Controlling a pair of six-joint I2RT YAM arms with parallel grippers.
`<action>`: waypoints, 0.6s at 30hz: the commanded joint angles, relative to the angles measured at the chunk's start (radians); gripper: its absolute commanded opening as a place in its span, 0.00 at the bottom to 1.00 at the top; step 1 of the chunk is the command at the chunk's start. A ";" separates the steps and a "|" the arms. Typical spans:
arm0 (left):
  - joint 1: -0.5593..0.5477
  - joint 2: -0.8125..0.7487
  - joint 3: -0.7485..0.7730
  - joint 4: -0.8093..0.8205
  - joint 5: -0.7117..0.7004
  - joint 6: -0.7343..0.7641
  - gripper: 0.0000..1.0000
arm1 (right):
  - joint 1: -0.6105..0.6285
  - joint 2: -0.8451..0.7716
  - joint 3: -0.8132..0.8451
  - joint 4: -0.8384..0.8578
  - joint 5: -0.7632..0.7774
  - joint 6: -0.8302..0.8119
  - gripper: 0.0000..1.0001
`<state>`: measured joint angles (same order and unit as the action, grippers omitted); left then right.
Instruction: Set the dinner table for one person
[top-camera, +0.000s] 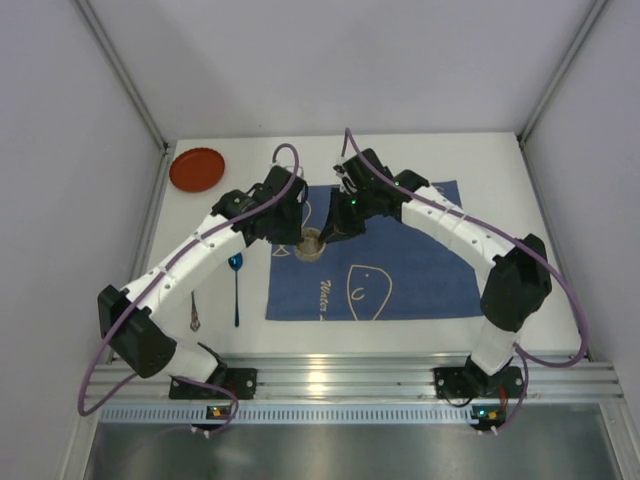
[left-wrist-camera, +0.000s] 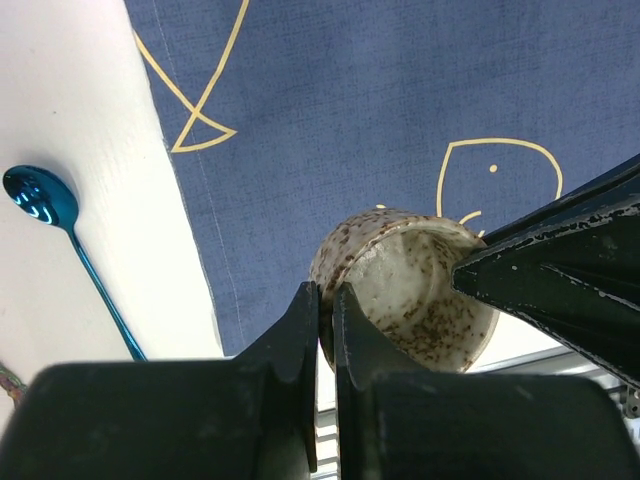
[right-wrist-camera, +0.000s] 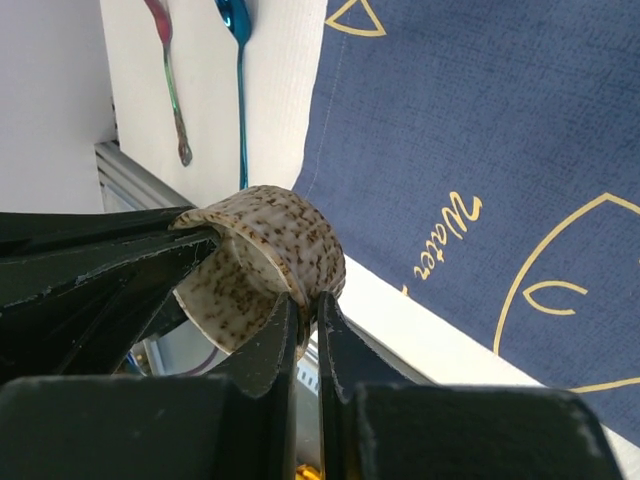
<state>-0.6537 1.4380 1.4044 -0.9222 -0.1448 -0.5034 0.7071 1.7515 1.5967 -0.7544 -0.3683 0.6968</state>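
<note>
- Top external view: speckled cup (top-camera: 311, 246) sits over the left edge of the blue cloth (top-camera: 400, 270), which lies on the white dinner table (top-camera: 500, 165).
- Left gripper (left-wrist-camera: 326, 300) and right gripper (right-wrist-camera: 305, 305) each pinch the cup's rim, jaws narrow.
- Risk: opposing pulls could tilt or drop the cup.

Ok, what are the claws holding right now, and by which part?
The speckled cup: left claw and right claw each pinch its rim, on opposite sides.

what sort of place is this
Probably a robot test cell, not a home: plain white enclosure walls, ribbed silver metal rail carrying two robot arms, staged blue cloth with pale line drawings.
</note>
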 joint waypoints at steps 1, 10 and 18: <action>-0.014 -0.019 0.094 0.049 0.025 -0.061 0.02 | 0.000 0.005 0.000 0.013 0.028 0.015 0.00; -0.014 -0.008 0.229 0.037 0.054 -0.092 0.45 | -0.001 0.037 0.005 0.004 0.058 -0.013 0.00; -0.014 -0.024 0.375 0.011 -0.067 -0.064 0.86 | -0.081 0.071 0.048 -0.042 0.092 -0.097 0.00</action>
<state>-0.6640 1.4521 1.7325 -0.9257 -0.1394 -0.5755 0.6876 1.8252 1.5974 -0.7811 -0.3019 0.6537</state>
